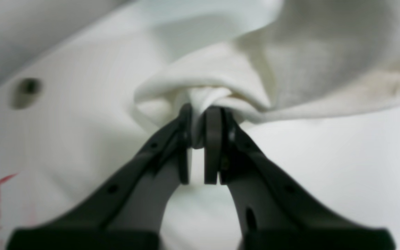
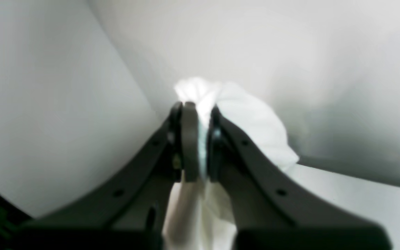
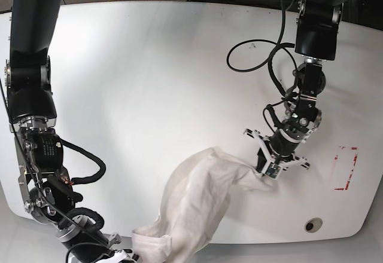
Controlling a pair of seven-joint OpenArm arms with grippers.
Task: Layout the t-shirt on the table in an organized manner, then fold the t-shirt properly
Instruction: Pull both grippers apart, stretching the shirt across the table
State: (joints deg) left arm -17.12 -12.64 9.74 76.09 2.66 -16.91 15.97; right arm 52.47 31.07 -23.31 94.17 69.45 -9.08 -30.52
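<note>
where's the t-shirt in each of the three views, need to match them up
Left wrist: the t-shirt fills the upper centre and right, one bunched fold pinched in the left gripper.
Right wrist: a white bunch at centre, clamped in the right gripper, hanging below it.
Base: stretched from lower centre to the bottom edge, between both grippers, partly hanging off the table.
Shared landmark: the glossy white table, in all three views.

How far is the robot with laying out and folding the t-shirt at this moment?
Done: both grippers have hold of the cloth. The left gripper is shut on the t-shirt, and so is the right gripper. In hand: the shirt hangs bunched between them over the table. Left: spreading it flat, then every fold.
</note>
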